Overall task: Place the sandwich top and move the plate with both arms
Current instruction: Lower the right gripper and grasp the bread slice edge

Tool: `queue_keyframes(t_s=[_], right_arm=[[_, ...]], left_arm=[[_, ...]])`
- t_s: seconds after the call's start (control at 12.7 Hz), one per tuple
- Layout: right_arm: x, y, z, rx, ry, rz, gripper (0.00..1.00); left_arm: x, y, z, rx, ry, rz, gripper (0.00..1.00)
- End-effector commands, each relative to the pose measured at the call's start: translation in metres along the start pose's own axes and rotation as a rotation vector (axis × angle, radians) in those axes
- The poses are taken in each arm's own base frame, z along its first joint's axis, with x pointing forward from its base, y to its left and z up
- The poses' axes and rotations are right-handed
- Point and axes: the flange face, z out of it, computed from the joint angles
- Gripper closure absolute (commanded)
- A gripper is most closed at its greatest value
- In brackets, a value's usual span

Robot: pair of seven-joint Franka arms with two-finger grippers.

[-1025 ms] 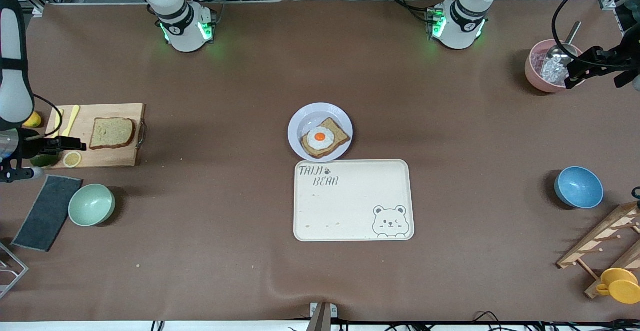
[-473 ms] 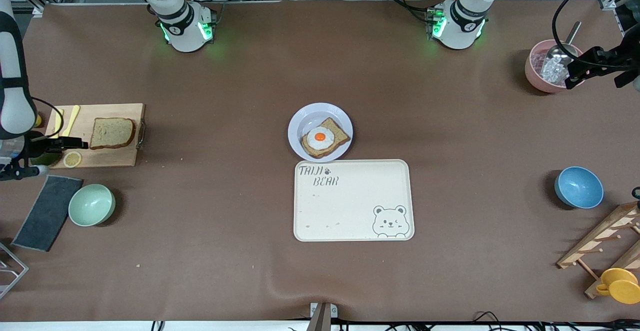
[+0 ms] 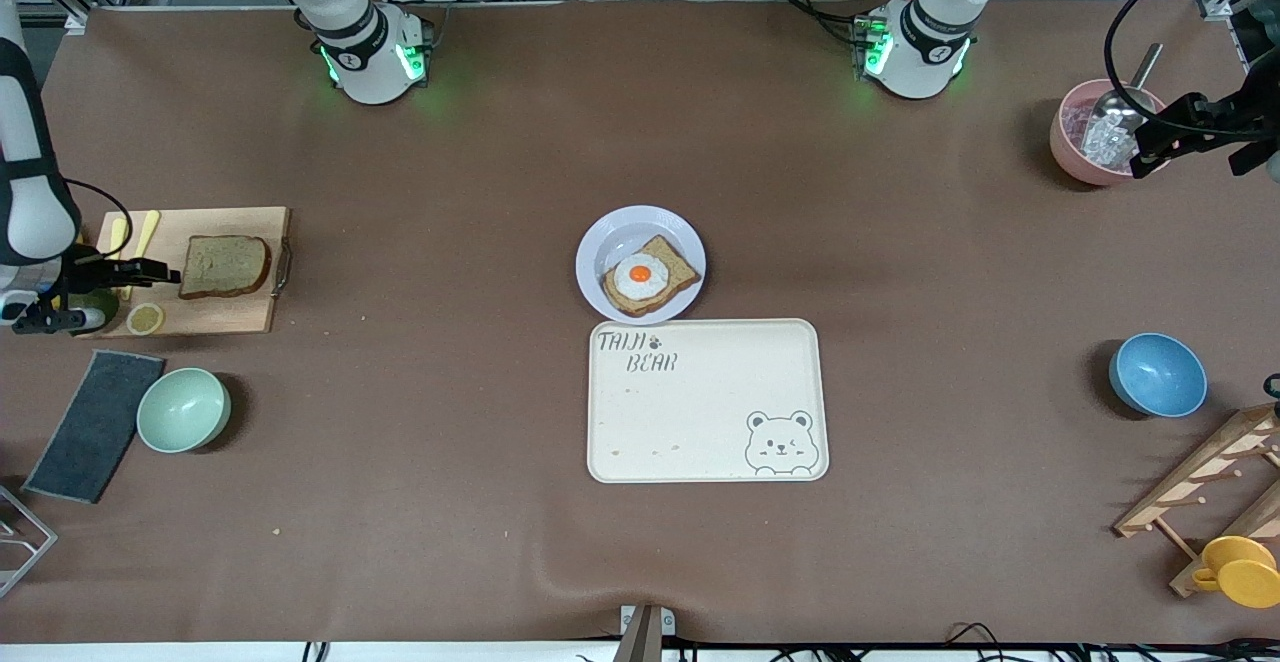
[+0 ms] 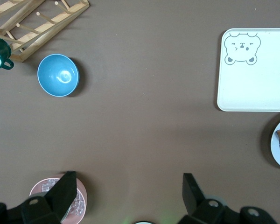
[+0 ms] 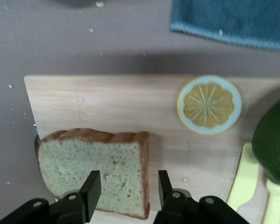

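**Operator:** Lining up the right gripper (image 5: 125,192) on the sandwich top (image 5: 95,169), which is lying flat on the wooden cutting board (image 3: 230,314) at the right arm's end of the table. I am coming in at the slice's crust edge on the side toward the lemon slice (image 5: 209,105). The fingers (image 5: 92,187) are standing partly spread, one over the crumb and one just off the crust, not pinching anything that I can make out.

**Desk:** What are you watching for to do it well?

**Operator:** I am judging the bread to be soft, so I am planning a shallow, gentle bite on that edge, enough to lift without crushing or tearing. I am also trying to keep the fingertips off the board, and clear of the green fruit (image 5: 274,140) and the yellow knife (image 3: 142,234) beside it.

**Desk:** And the rest of the scene?

**Operator:** The plate (image 3: 610,235) is sitting mid-table carrying the egg-topped slice (image 3: 648,277), touching the edge of the bear tray (image 3: 705,412) that is farther from the camera. The left gripper (image 4: 127,186) is waiting over the pink bowl (image 3: 1072,147) at the left arm's end, fingers spread wide and holding nothing.
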Motion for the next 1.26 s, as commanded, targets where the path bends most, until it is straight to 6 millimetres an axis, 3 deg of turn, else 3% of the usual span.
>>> queue_keyframes(t_s=[0.0, 0.16, 0.39, 0.47, 0.63, 0.71, 0.95, 1.18], right_arm=[[-0.015, 0.008, 0.016, 0.046, 0.026, 0.013, 0.44], [-0.025, 0.013, 0.034, 0.036, 0.048, 0.021, 0.47], [-0.031, 0.017, 0.041, 0.063, 0.066, 0.042, 0.56], [-0.032, 0.018, 0.043, 0.076, 0.075, 0.054, 0.63], [-0.033, 0.018, 0.044, 0.083, 0.077, 0.060, 0.94], [-0.035, 0.020, 0.047, 0.086, 0.074, 0.063, 1.00], [-0.033, 0.019, 0.056, 0.094, 0.065, 0.064, 1.00], [-0.028, 0.011, 0.045, 0.096, 0.062, 0.038, 1.00]], left_arm=[[-0.003, 0.004, -0.005, -0.018, 0.009, 0.000, 0.00], [-0.003, 0.005, -0.004, -0.019, 0.008, 0.001, 0.00], [-0.002, 0.004, -0.003, -0.018, 0.005, 0.002, 0.00], [-0.002, 0.004, -0.003, -0.018, 0.005, 0.002, 0.00], [-0.002, 0.005, -0.003, -0.018, 0.005, 0.004, 0.00], [-0.002, 0.005, -0.003, -0.018, 0.003, 0.004, 0.00], [-0.003, 0.004, -0.004, -0.018, 0.001, 0.005, 0.00], [-0.003, 0.004, -0.004, -0.018, 0.001, 0.005, 0.00]])
